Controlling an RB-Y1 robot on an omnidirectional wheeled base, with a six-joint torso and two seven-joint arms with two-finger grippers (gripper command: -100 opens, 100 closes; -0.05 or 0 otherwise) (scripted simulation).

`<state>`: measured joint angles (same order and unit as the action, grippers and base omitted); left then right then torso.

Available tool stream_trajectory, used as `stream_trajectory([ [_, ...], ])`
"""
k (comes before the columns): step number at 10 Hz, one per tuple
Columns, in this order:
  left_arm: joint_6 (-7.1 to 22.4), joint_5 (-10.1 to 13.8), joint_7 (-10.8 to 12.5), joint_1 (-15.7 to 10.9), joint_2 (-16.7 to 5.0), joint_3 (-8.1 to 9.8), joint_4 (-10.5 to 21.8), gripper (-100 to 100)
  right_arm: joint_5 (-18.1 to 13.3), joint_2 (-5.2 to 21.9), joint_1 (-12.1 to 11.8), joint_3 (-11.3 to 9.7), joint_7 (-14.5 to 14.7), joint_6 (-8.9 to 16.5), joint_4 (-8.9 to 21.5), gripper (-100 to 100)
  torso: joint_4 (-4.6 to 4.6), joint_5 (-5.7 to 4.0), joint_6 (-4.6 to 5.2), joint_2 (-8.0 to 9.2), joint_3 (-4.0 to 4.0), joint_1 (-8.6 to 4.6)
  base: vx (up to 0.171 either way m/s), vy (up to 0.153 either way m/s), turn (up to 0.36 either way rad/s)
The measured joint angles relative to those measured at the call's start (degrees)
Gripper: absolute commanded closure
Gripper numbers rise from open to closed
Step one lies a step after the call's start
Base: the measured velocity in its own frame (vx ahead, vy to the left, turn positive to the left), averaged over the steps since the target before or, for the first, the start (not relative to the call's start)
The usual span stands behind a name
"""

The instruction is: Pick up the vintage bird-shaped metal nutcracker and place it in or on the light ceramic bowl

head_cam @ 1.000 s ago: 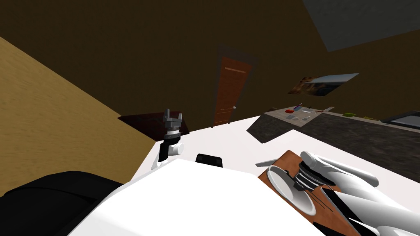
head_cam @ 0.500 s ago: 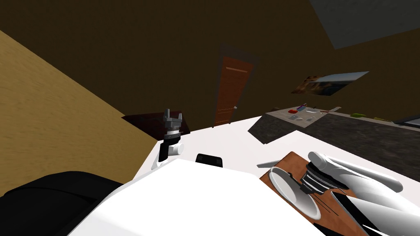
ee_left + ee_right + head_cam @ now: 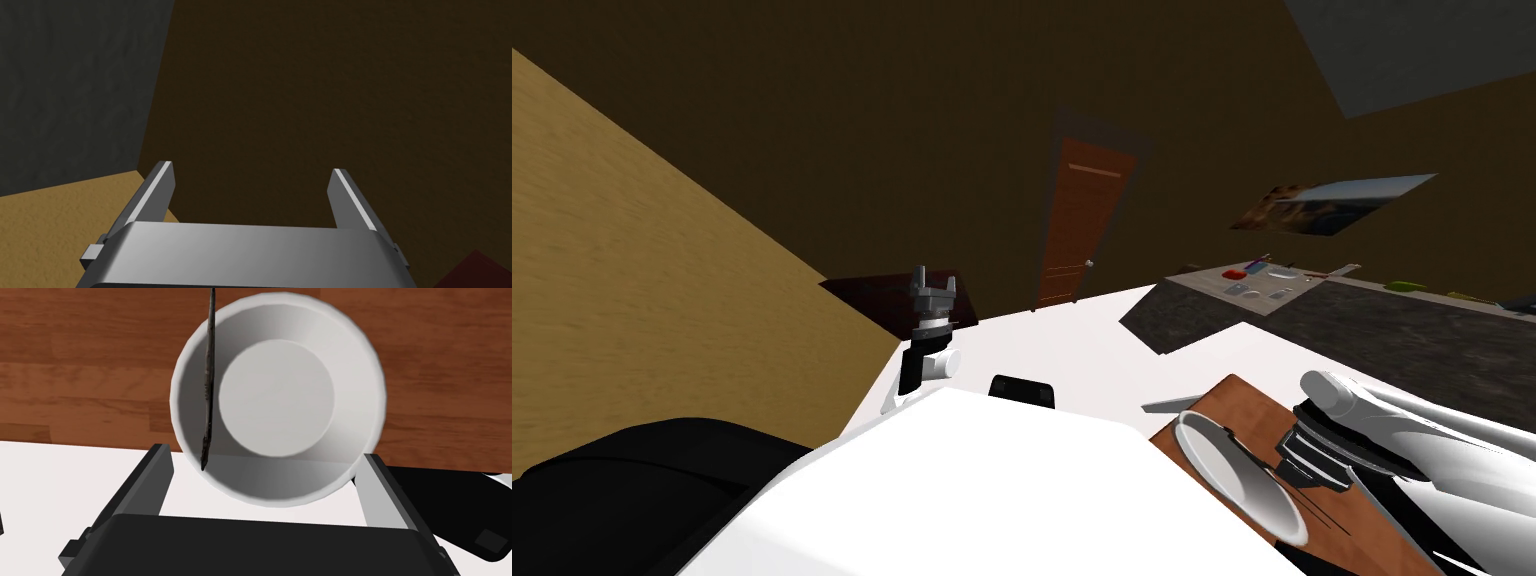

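Wood tabletop [image 3: 75, 363] is the biggest item under the R hand, w/ white floor [image 3: 60, 478] past its edge. White bowl [image 3: 277, 395] stands on the wood, mouth up, interior bare and plain, directly ahead of R gripper [image 3: 266, 455]. R gripper: fingers spread wide, nothing between them, i.e. not gripping; bowl's near rim sits between the two blades as seen along the hand. L gripper [image 3: 934, 283]: raised at robot's left, well apart from table, blades likewise spread and empty. Nutcracker [image 3: 209, 388]: reads as a thin dark strip seen edge-on, no bird shape resolvable. It crosses the bowl off-centre like a chord, over the inner wall on one side. Near end is at the bowl's rim, just beside one R fingertip [image 3: 162, 460]; far end runs out of frame past the far rim. Long axis approx. parallel to the R blades, pointing away from the hand. Cannot tell if it rests on the rim, leans inside, or hangs free. Judgement: placement looks done or nearly so, since the claw is off it. R arm is much the nearer. Next move prob. a straight pull-back along the blades; risk is the near blade clipping the strip's end and tipping it off the rim.
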<state>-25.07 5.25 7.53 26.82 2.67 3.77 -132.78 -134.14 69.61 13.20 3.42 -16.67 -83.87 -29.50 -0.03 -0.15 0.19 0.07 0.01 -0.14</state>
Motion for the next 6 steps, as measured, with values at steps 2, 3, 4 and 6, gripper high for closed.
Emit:
stream_trajectory([
  [2,0.00,0.00,0.00,0.00,0.00,0.00,0.00,0,0.04,0.02,-0.10,0.05,-0.15,-0.14,-0.17,0,-0.01,-0.02,-0.01,-0.04,-0.02,-0.05,0.000,0.000,0.000],
  [3,0.00,0.00,0.00,0.00,0.00,0.00,0.00,0,0.04,0.02,-0.10,0.05,-0.15,-0.14,-0.17,0,-0.01,-0.02,-0.01,-0.04,-0.03,-0.06,0.000,0.000,0.000],
  [4,0.00,0.00,0.00,0.00,0.00,0.00,0.00,0,0.04,0.02,-0.10,0.05,-0.15,-0.14,-0.17,0,-0.01,-0.02,-0.01,-0.05,-0.03,-0.06,0.000,0.000,0.000],
  [6,0.00,0.00,0.00,0.00,0.00,0.00,0.00,0,0.04,0.02,-0.10,0.05,-0.15,-0.14,-0.17,0,-0.01,-0.02,-0.01,-0.05,-0.03,-0.07,0.000,0.000,0.000],
])
